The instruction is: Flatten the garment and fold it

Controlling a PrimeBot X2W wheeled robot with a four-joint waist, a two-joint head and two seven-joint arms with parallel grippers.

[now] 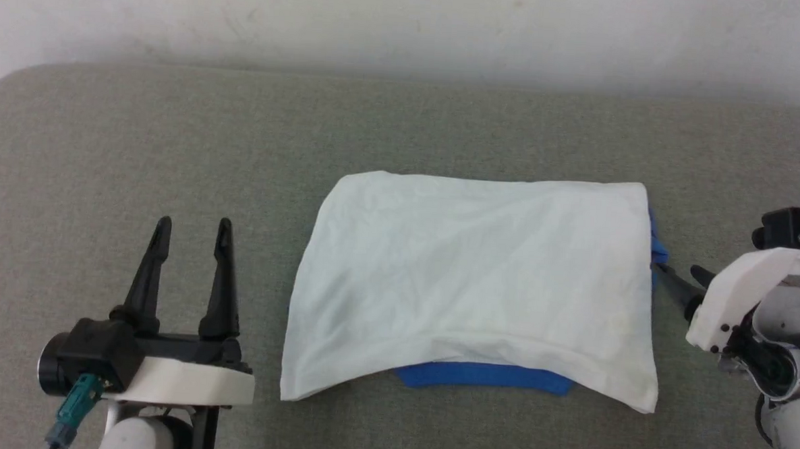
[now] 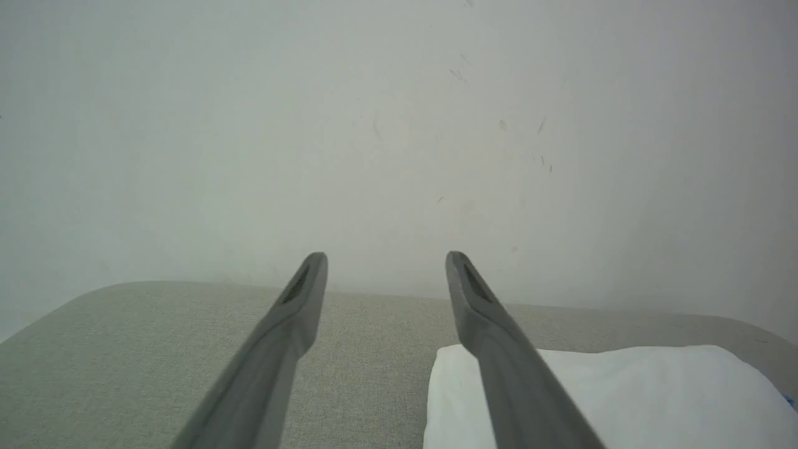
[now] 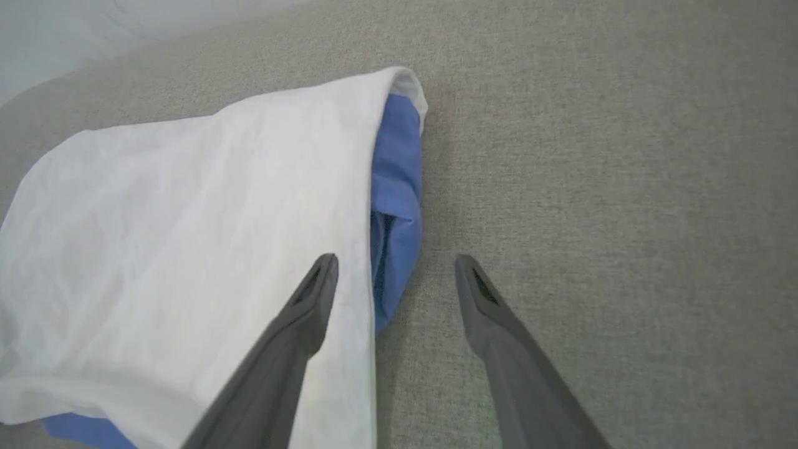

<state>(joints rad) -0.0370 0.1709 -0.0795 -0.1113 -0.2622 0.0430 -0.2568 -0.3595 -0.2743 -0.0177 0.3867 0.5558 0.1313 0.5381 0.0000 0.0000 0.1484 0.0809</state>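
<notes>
My left gripper (image 1: 194,223) and right gripper (image 3: 396,262) stand spread wide, empty, either side of the folded garment (image 1: 472,275).

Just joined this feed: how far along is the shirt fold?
Done, it seems: the garment lies as a flat white rectangle on the grey padded surface. In hand: nothing. The left gripper is open beside it, and the right gripper is open at its right edge. Left: blue fabric peeks out at two edges, so maybe a tidy or a further fold.

Long black fingers (image 1: 146,277), white wrist shells (image 1: 184,382), teal connectors (image 1: 78,394) (cabled)
</notes>
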